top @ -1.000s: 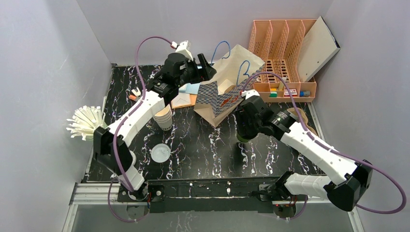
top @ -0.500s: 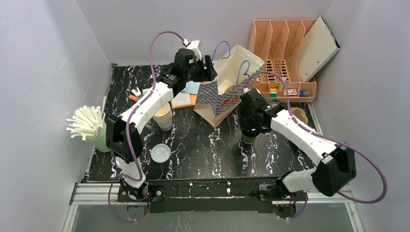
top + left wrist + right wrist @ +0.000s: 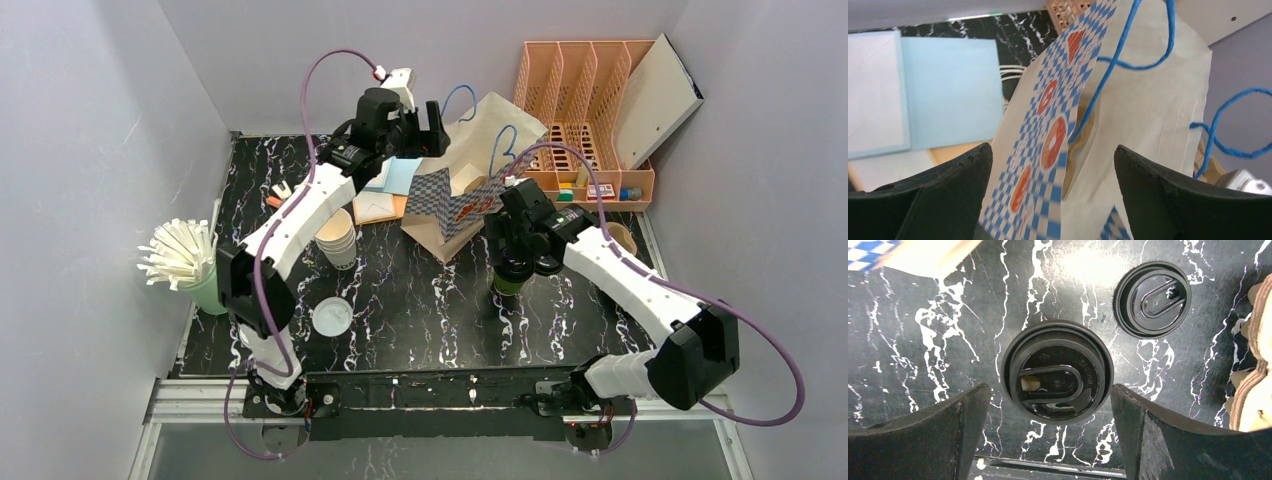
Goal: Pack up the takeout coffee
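The takeout coffee is a dark green cup under a black lid, standing on the black marble table in front of the paper bag. My right gripper hangs open right over it; in the right wrist view the gripper has a finger on each side of the lid without touching it. My left gripper is at the bag's far top edge. It is open, and the bag's blue-checked front panel stands loose beyond its fingers. Blue cord handles rise from the bag.
A loose black lid lies beside the cup. Stacked cream cups, a clear lid and a straw holder stand at the left. A salmon organiser is behind the bag, a cardboard carrier is to its right, and blue envelopes are to its left.
My right arm lowered slightly over the cup, and its jaws spread wider. My left gripper shifted slightly at the bag's top edge and opened wider.
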Robot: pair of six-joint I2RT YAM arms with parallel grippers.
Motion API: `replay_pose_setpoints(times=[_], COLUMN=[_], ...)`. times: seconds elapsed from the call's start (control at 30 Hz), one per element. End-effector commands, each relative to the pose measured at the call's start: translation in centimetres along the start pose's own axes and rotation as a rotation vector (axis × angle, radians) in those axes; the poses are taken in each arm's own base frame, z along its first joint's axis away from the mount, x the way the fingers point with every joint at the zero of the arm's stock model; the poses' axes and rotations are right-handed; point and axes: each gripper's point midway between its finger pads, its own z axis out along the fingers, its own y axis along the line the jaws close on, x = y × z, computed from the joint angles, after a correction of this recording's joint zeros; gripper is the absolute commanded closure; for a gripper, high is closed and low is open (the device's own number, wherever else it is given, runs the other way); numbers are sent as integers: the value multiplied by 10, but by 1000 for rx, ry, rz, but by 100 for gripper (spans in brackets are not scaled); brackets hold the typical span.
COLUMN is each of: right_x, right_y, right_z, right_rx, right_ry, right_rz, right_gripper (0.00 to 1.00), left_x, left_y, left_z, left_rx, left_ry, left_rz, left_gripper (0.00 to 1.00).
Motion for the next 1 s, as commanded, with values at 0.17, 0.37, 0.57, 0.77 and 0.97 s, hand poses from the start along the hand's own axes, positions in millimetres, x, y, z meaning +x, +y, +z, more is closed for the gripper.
replay_pose_setpoints(times=[0.17,0.37,0.57,0.77,0.97], right_x=[-49,-60,-70,-115,-144], right_y=[10,91,186,239,289], right_z=[-78,-103,-112,-107,-87], right_rx=[-50,-177,-367,-466,-512], right_ry=[-176,-258,-324,-471,-499], right_rz=[-35,-117,-204,-51,-70], right_gripper=[4,21,31,51,58], left_x=[7,57,90,102,108], left_y=[38,80,96,132,161], left_z=[-152,-219,-217,-221,-233], left_rx=[-226,-369,-390,-568,-650], left_ry=[-26,-38,56,3,-94], left_rz=[21,-27,68,1,-178], left_gripper=[13,36,51,54,61])
